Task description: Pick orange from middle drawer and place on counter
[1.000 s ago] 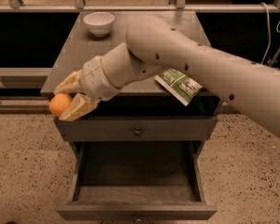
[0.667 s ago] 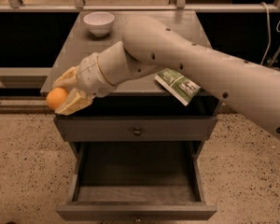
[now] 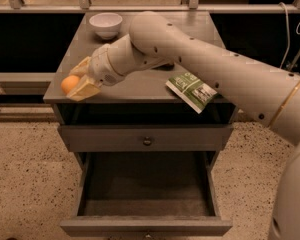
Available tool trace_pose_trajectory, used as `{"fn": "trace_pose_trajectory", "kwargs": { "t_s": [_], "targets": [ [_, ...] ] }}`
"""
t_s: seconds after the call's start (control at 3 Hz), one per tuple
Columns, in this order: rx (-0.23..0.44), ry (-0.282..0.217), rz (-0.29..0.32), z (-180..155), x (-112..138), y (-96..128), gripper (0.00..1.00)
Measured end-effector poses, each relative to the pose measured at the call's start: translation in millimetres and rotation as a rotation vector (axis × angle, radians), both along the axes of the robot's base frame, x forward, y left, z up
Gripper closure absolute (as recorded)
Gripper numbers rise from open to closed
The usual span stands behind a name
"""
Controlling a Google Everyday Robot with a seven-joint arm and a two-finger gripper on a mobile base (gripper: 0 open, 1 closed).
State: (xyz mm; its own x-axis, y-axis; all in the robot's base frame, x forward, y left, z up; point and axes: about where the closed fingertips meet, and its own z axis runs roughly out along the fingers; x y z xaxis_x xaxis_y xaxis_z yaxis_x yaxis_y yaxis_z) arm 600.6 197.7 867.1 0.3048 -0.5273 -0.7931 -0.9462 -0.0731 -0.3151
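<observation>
Two tan fingers of the gripper (image 3: pixel 72 83) are closed onto the orange (image 3: pixel 68 83), one on its far side and one on its near side, at the near-left corner of the counter (image 3: pixel 140 86); whether the fruit touches the top cannot be told. The pale arm (image 3: pixel 215 69) reaches in from the right across the counter. A white bowl (image 3: pixel 106 24) sits at the far left, and a green packet (image 3: pixel 192 91) overhangs the near edge at right. Below a shut drawer with a round knob (image 3: pixel 147 141), the middle drawer (image 3: pixel 145 226) stands pulled out toward the near side.
</observation>
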Motion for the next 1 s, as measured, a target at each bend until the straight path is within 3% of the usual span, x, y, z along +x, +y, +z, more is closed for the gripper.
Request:
{"fn": "trace_pose_trajectory", "kwargs": {
  "t_s": [0.33, 0.67, 1.0],
  "targets": [
    [0.174, 0.125, 0.078, 4.1, 24.3, -7.6, 1.00],
    [0.176, 0.147, 0.069, 0.8, 29.8, -9.7, 1.00],
    [0.108, 0.103, -0.036, 11.6, 33.9, -14.3, 1.00]
  ]
}}
